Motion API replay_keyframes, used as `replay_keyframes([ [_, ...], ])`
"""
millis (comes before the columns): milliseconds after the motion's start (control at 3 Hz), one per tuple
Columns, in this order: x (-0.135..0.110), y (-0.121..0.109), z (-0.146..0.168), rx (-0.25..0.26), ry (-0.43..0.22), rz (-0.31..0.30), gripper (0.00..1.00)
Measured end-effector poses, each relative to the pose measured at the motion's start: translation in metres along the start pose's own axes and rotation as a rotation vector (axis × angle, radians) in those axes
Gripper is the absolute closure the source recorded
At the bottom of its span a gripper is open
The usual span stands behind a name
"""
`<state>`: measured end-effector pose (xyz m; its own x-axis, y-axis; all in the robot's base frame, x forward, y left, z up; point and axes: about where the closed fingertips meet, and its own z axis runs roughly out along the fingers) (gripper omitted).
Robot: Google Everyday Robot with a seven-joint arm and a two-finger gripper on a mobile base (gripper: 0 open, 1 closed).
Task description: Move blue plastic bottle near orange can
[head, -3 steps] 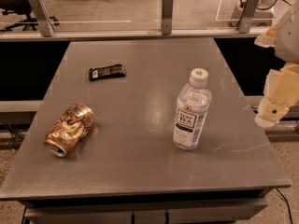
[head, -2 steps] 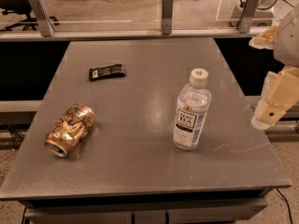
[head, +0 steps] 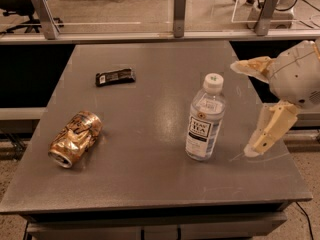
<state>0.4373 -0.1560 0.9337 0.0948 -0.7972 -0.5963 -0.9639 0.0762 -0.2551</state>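
Observation:
The blue plastic bottle (head: 205, 120) stands upright on the grey table (head: 150, 174), right of centre, with a white cap and a "TEA" label. The orange can (head: 75, 138) lies crushed on its side near the table's left edge, well apart from the bottle. My gripper (head: 245, 107) is at the right, just beside the bottle, open and empty. One cream finger (head: 250, 65) is level with the cap, and the other (head: 267, 133) reaches down but is still well above the table surface.
A small flat black snack wrapper (head: 115, 77) lies at the back left of the table. A rail with metal posts (head: 179, 13) runs behind the table. The table's right edge lies under my gripper.
My gripper has moved left, closer to the bottle. The bottle, can and wrapper have not moved.

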Motion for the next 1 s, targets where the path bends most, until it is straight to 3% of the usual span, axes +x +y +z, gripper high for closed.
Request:
replay_keyframes([
  [667, -0.076, 0.020, 0.028, -0.186, -0.458, -0.068, 0.00],
  [1000, -0.103, 0.029, 0.034, -0.287, -0.551, -0.054, 0.00],
])
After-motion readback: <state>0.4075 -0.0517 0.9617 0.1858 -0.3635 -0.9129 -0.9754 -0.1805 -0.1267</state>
